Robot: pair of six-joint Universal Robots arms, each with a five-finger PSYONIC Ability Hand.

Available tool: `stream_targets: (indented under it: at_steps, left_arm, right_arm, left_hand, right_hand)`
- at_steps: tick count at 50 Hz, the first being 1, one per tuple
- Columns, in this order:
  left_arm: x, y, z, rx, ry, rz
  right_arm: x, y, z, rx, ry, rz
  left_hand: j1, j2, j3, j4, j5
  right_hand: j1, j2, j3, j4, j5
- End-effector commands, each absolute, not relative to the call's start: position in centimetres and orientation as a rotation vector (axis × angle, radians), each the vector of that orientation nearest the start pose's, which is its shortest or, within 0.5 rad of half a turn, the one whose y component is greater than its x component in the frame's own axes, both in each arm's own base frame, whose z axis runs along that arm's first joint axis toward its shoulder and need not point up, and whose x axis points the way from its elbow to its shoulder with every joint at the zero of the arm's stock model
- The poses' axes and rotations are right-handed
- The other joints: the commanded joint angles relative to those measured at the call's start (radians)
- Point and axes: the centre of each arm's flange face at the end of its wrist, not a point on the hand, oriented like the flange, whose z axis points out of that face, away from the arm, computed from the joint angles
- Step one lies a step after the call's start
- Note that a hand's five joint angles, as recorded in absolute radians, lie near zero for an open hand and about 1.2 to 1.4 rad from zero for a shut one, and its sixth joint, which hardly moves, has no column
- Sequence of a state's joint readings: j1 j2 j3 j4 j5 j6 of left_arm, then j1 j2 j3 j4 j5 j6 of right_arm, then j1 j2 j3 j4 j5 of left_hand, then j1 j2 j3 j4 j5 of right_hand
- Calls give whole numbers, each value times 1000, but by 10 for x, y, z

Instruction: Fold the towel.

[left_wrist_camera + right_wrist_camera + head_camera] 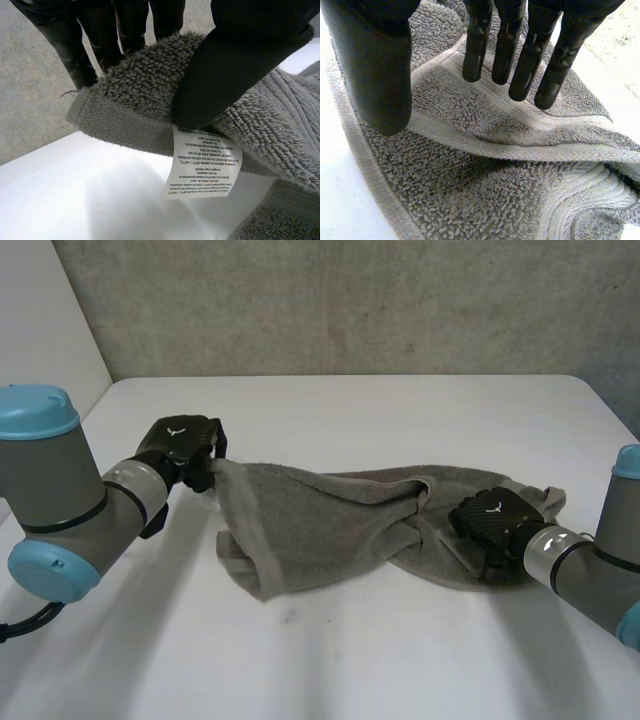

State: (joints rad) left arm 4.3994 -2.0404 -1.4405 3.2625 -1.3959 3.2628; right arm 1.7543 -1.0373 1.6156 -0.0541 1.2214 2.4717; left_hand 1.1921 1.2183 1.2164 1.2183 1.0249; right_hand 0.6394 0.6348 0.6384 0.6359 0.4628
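L hand [182, 448] pinches towel [330, 520] corner, thumb by label [202, 162], lifted. R hand [492, 520] over other end, fingers straight, thumb apart. Prob. still spreading; next, R needs corner grip.

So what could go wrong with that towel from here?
1. The left hand pinches only a corner of the grey towel, right by the care label; a pull could slip it free.
2. The right hand is open, its fingers straight over the other end, so that end may drag.
3. The towel lies twisted and bunched in the middle, so a fold might come out crooked.
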Motion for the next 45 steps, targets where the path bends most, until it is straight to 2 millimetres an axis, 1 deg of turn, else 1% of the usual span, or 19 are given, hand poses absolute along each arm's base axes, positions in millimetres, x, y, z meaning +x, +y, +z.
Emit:
stream_targets:
  at_steps: [1,5,8,10,15,20,22,23,24,25,27,28,30,31,33,40,42,43,45]
  left_arm:
    - [-257,-317,194,756,2561,-2100]
    - [-257,-317,194,756,2561,-2100]
    - [-257,-317,194,756,2561,-2100]
    - [-257,-317,194,756,2561,-2100]
    - [-257,-317,195,756,2561,-2100]
    - [-256,-316,204,753,2539,-2129]
    - [-255,-314,219,748,2493,-2183]
    - [-255,-314,219,748,2492,-2183]
    - [-253,-313,230,742,2463,-2213]
    - [-253,-313,230,742,2463,-2214]
    - [-249,-308,253,729,2392,-2290]
    - [-249,-308,253,729,2392,-2290]
    - [-247,-301,278,726,2310,-2367]
    - [-247,-301,278,726,2310,-2367]
    - [-244,-291,301,719,2242,-2432]
    - [-236,-266,338,718,2172,-2497]
    - [-232,-252,354,716,2136,-2524]
    - [-232,-252,354,716,2136,-2524]
    - [-228,-238,369,718,2109,-2540]
  right_arm:
    - [221,-300,124,-1345,2285,-1589]
    - [221,-301,124,-1344,2286,-1591]
    - [219,-304,125,-1337,2285,-1605]
    - [220,-304,125,-1337,2281,-1611]
    - [219,-308,128,-1327,2279,-1635]
    - [212,-319,149,-1299,2266,-1730]
    - [210,-326,183,-1278,2217,-1858]
    - [210,-326,183,-1278,2217,-1859]
    - [208,-327,202,-1270,2191,-1918]
    - [208,-327,202,-1270,2191,-1919]
    - [202,-329,249,-1237,2134,-2049]
    - [202,-329,249,-1236,2134,-2050]
    - [194,-326,293,-1196,2110,-2131]
    - [194,-326,293,-1196,2110,-2132]
    - [186,-321,325,-1177,2123,-2151]
    - [181,-307,365,-1183,2147,-2129]
    - [177,-294,392,-1180,2108,-2195]
    - [177,-294,392,-1180,2108,-2196]
    - [170,-281,414,-1183,2069,-2262]
  left_hand:
    - [204,178,180,178,197]
    - [204,178,180,178,197]
    - [204,178,180,178,197]
    - [204,178,180,178,197]
    - [204,178,180,178,197]
    - [204,178,180,178,197]
    - [204,178,180,178,197]
    - [204,178,180,178,197]
    - [204,178,180,178,197]
    - [204,178,180,178,197]
    - [204,178,180,178,197]
    - [204,178,180,178,197]
    - [204,178,180,178,197]
    - [204,178,180,178,197]
    - [204,178,180,178,197]
    - [204,178,180,178,197]
    - [204,178,180,178,197]
    - [204,178,180,178,197]
    - [204,178,180,178,197]
  right_hand:
    - [71,76,72,74,73]
    - [265,269,266,268,267]
    - [630,635,631,634,632]
    - [756,760,757,759,758]
    - [757,761,758,760,759]
    - [757,761,758,760,759]
    - [757,761,758,760,759]
    - [757,761,758,760,759]
    - [757,761,758,760,759]
    - [757,761,758,760,759]
    - [757,761,758,760,759]
    - [757,761,758,760,759]
    - [757,761,758,760,759]
    - [757,761,758,760,759]
    - [757,761,758,760,759]
    - [757,761,758,760,759]
    - [757,761,758,760,759]
    - [757,761,758,760,759]
    - [757,761,758,760,759]
